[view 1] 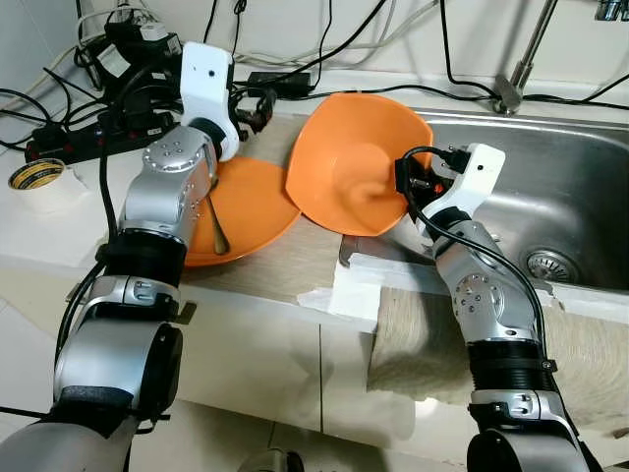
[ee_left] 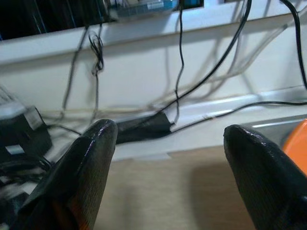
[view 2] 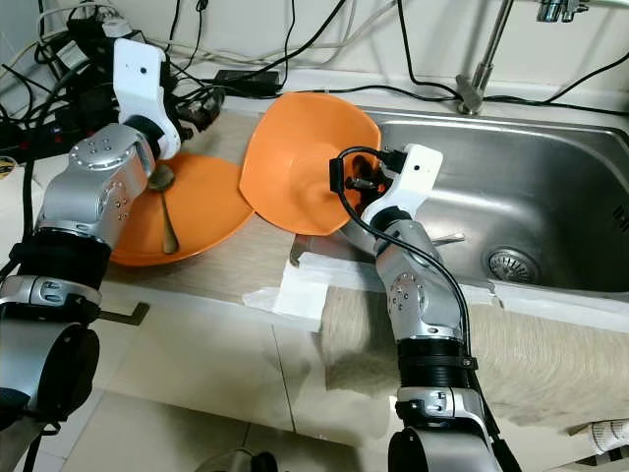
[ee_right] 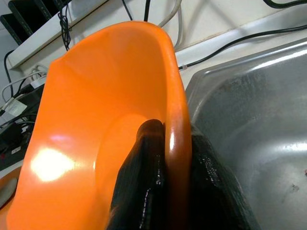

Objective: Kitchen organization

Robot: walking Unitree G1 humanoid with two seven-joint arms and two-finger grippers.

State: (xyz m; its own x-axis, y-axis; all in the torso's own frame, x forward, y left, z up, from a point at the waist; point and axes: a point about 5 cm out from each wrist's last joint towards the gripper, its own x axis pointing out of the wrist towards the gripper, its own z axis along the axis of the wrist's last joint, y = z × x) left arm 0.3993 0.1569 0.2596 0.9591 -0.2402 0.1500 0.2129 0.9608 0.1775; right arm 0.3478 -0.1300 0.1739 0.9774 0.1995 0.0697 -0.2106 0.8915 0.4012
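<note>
An orange bowl (view 1: 349,157) is held tilted on its edge over the counter beside the sink (view 1: 570,187). My right gripper (view 1: 401,185) is shut on its rim (ee_right: 175,143), one finger inside and one outside. A second orange bowl (view 1: 251,211) lies flat on the counter to the left, with a metal spoon (view 1: 217,231) in it. My left gripper (ee_left: 168,167) is open with nothing between its fingers (ee_left: 93,158); it hovers above the far edge of that flat bowl, pointing at the back wall.
Black cables and a power strip (view 1: 88,138) crowd the back left of the counter. A tape roll (view 1: 37,175) sits at the far left. A faucet base (view 1: 508,93) stands behind the sink. A cloth (view 1: 423,334) hangs over the counter's front edge.
</note>
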